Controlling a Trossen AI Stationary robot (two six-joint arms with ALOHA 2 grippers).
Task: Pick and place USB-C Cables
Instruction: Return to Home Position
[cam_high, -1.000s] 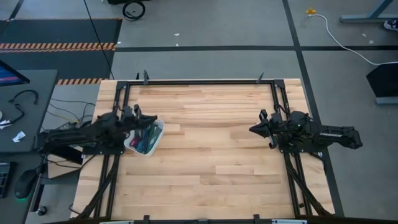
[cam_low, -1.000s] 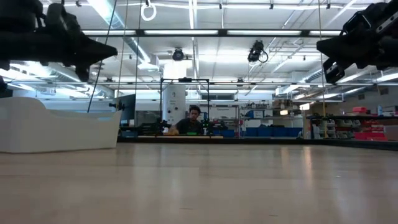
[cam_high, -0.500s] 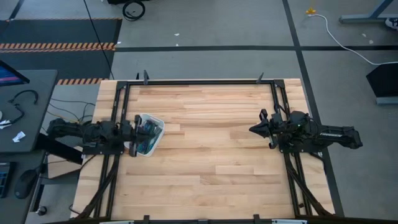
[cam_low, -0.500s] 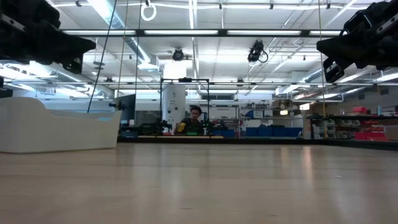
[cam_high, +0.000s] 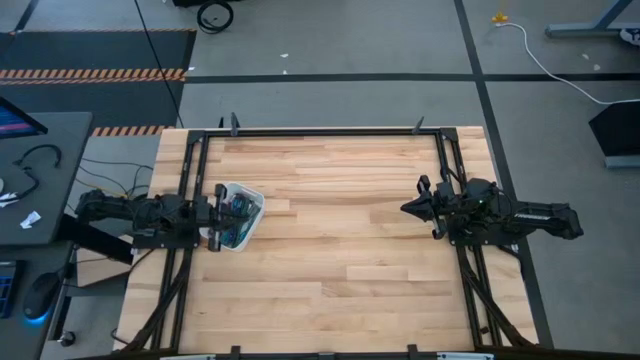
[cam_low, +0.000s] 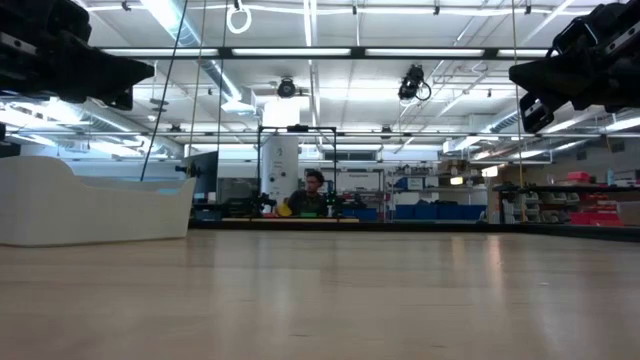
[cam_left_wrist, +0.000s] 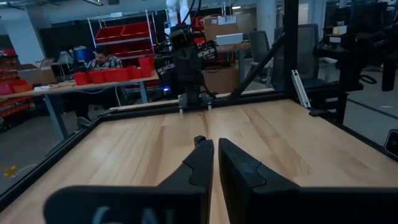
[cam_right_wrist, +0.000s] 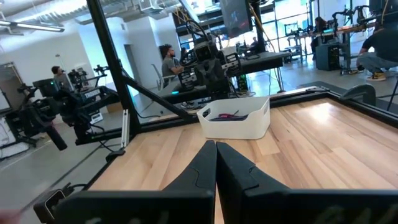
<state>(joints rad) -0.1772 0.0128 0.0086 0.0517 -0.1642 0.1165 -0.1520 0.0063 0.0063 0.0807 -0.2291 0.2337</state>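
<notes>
High view looking straight down: seeing a pale wooden table (cam_high: 340, 250) framed in black rails, with a dark arm at each side. Finding the right arm lying along the right edge and pointing its right gripper (cam_high: 408, 208) across the bare boards toward the left. Noting, in its wrist view, both fingers (cam_right_wrist: 199, 168) pressing together and clamping nothing. Finding the left arm folding back over the left edge and holding the left gripper (cam_high: 213, 213) over the white bin (cam_high: 256, 199). Seeing it raised above the rim in the low view, fingers (cam_left_wrist: 199, 165) drawn together with only a sliver between them, gripping nothing. Spotting the bin sitting left of centre, slightly skewed to the table's edges. Making out the USB-C Cables (cam_high: 236, 217) lying inside it in a mixed heap of teal, green and maroon. Tracing their long axes mostly along the bin's length, from far side toward near side at a slight slant. Failing to tell which way the plug ends are pointing.
</notes>
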